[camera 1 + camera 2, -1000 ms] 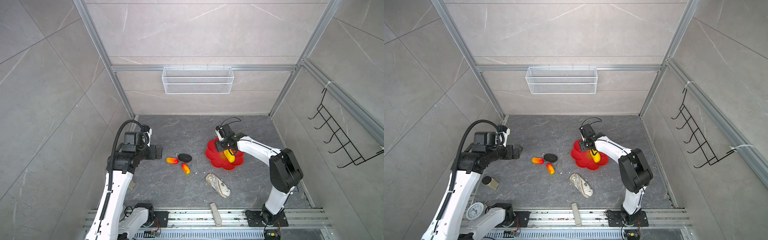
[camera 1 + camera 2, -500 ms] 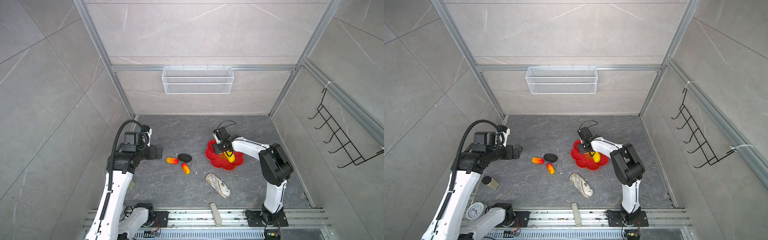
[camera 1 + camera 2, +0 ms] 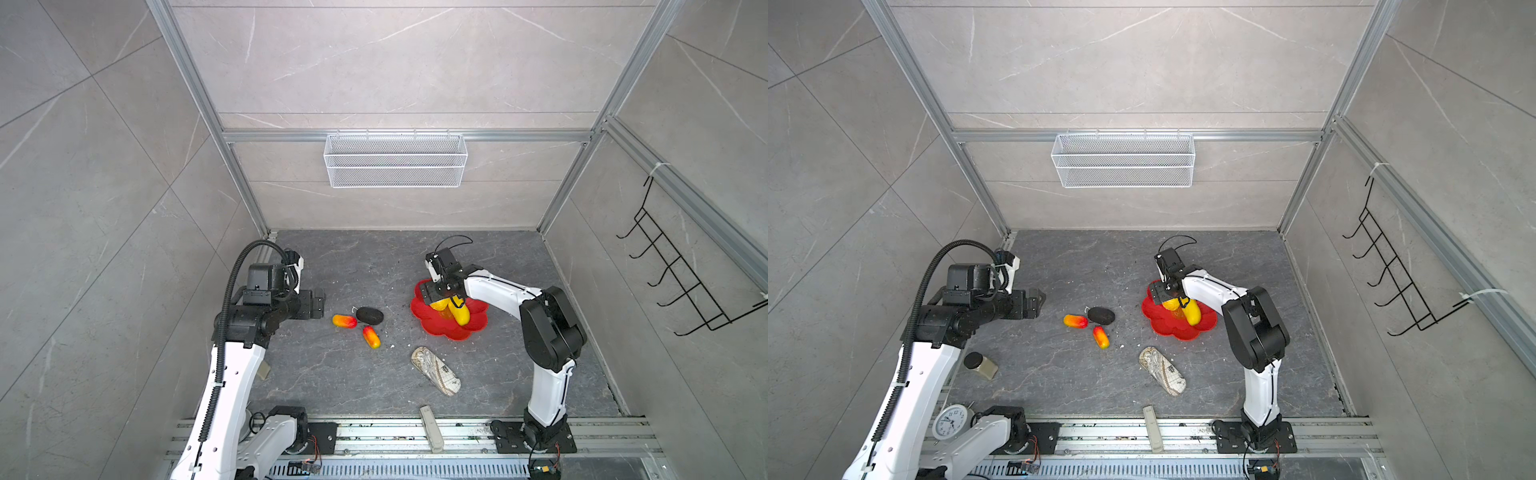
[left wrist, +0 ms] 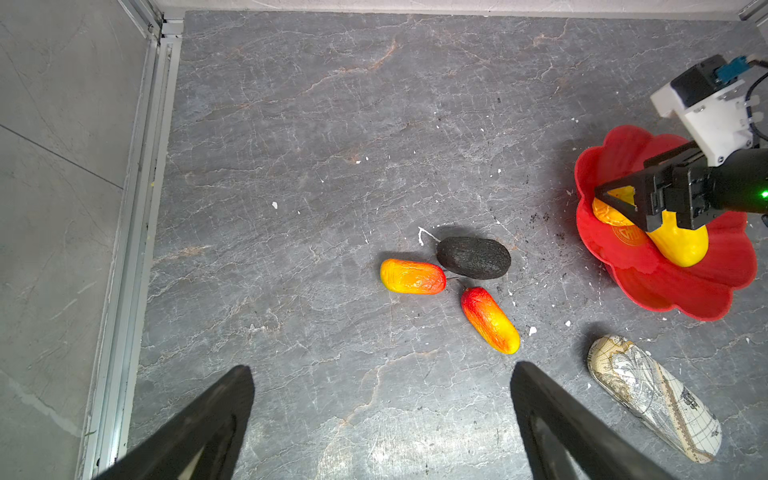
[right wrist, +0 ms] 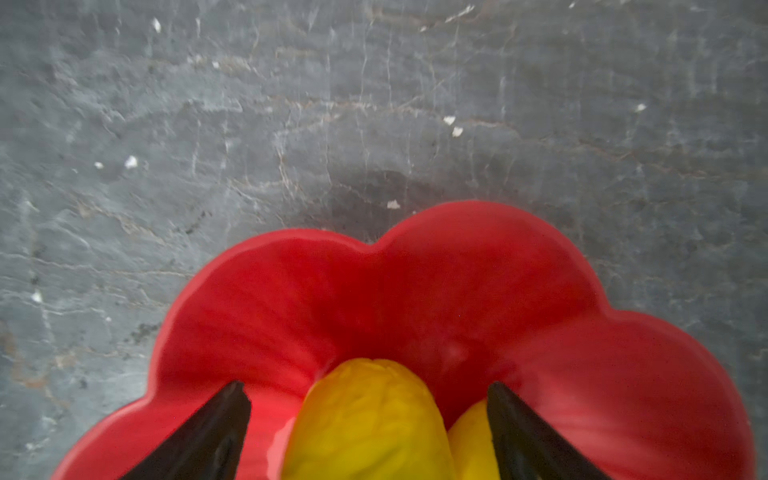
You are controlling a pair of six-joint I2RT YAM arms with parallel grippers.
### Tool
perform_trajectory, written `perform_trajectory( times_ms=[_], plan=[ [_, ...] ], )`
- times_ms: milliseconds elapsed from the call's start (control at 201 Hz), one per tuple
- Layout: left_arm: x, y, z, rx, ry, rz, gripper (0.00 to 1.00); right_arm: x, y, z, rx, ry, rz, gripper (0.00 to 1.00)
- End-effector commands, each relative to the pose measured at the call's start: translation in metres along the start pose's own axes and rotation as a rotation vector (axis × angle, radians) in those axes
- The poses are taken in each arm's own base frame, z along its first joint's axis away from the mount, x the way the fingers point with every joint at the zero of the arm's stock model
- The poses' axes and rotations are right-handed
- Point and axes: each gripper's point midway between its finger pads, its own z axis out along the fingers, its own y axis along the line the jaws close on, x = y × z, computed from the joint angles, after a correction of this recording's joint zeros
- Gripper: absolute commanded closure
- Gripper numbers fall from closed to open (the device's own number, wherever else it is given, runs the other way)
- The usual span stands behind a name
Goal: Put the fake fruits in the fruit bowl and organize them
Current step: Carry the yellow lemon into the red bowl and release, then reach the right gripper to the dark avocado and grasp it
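Both top views looked steeply down from high above the 6 o'clock edge, facing the back wall [image 3: 395, 62] at 12 o'clock. They stood far enough off to take in the whole grey surface [image 3: 374, 266] and the wire basket [image 3: 395, 160], and shared nearly everything with a slight sideways offset; a clock [image 3: 951, 422] at 7 o'clock showed in a top view only.

The left wrist camera sat behind the left tool [image 4: 382, 365] at 9 o'clock, high up and looking down. It shared the red bowl [image 4: 665, 291] and patterned case [image 4: 652, 395] with the top views.

The right wrist camera hung very close over the bowl, blurred, facing 12 o'clock. The right tool [image 5: 365, 383] framed a yellow fruit [image 5: 365, 428].
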Motion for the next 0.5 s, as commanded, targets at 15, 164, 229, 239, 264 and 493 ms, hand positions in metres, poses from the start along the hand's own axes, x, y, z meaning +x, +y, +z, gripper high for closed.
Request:
perform_trajectory(
  times_ms=[15,164,229,239,264,493],
  plan=[
    [-0.008,-0.004,-0.010,0.019,-0.045,0.002,0.00,-0.019,-0.003,-0.032,0.001,-0.043,-0.023,0.03],
    [-0.008,-0.004,-0.011,0.017,-0.047,0.003,0.00,-0.032,0.016,-0.061,-0.038,-0.094,-0.099,0.01],
    [-0.007,-0.003,-0.011,0.014,-0.045,0.002,0.00,-0.036,0.043,-0.074,-0.078,-0.127,-0.178,0.01],
    [-0.008,-0.004,-0.011,0.015,-0.047,0.001,0.00,-0.036,0.048,-0.076,-0.089,-0.132,-0.192,0.01],
    [-0.007,-0.004,-0.011,0.016,-0.043,0.001,0.00,-0.038,0.058,-0.080,-0.108,-0.144,-0.218,0.01],
    [-0.004,-0.004,-0.009,0.019,-0.035,-0.004,0.00,-0.030,0.167,-0.091,-0.317,-0.172,-0.422,0.01]
  ],
)
